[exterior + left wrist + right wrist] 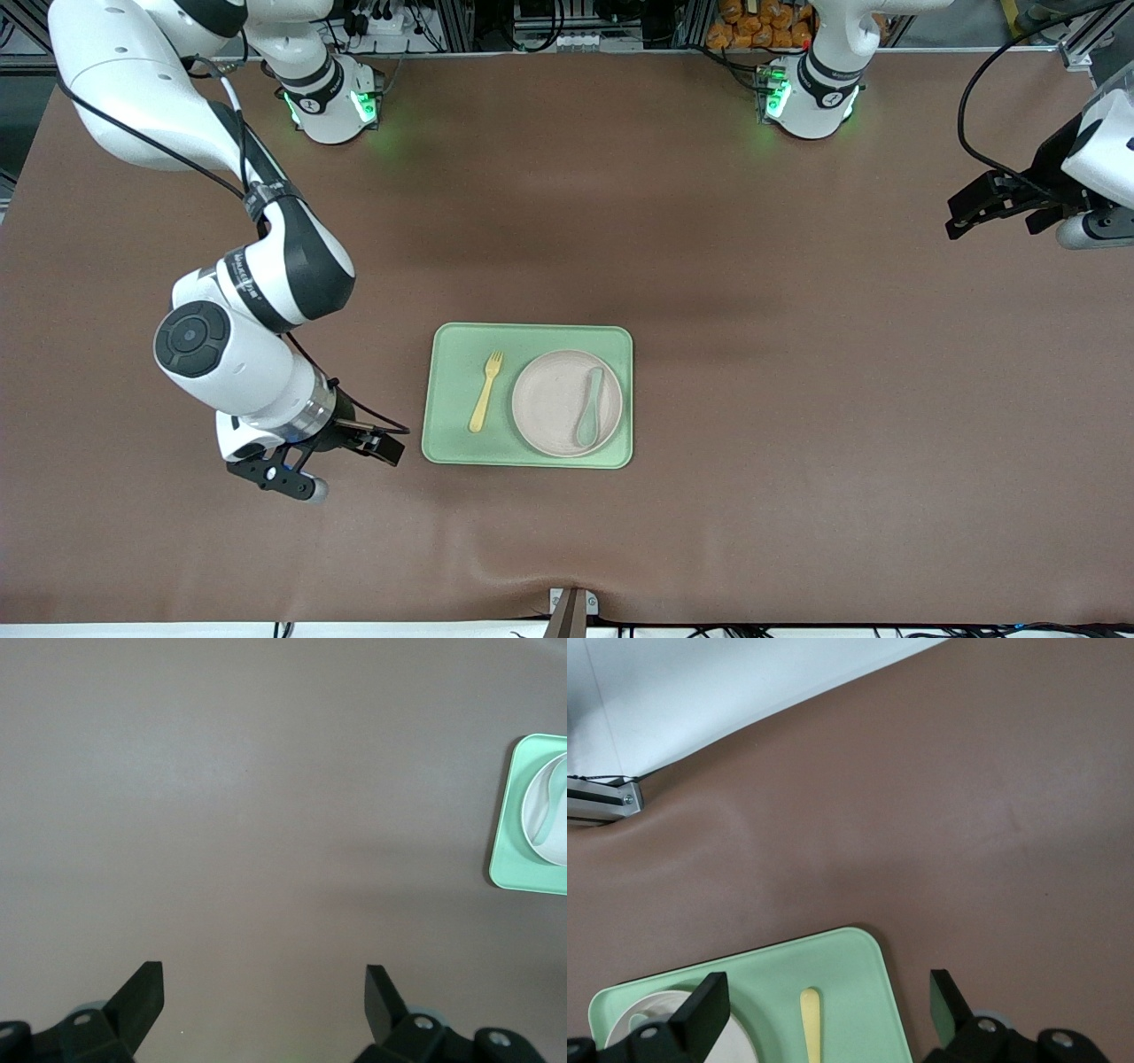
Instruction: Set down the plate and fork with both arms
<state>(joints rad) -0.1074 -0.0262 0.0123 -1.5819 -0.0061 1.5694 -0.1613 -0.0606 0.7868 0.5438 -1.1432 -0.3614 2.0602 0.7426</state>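
Observation:
The off-white plate point(554, 399) lies on the light-green tray point(456, 354), toward the left arm's end of it, with a grey-green spoon point(589, 408) in it. The pale-yellow fork point(485, 390) lies on the tray beside the plate, toward the right arm's end. My right gripper point(341, 454) is open and empty, up in the air beside the tray; its wrist view shows the fork's handle point(810, 1023) and the tray's corner point(859, 966) between its fingers point(830, 992). My left gripper point(955, 215) is open and empty over the bare table at the left arm's end, and waits point(264, 983).
The left wrist view shows a corner of the tray point(507, 855) with the plate point(542, 828). A metal bracket point(571, 607) sits at the table's front edge, also in the right wrist view point(602, 802). The brown table cover point(797, 399) is bare around the tray.

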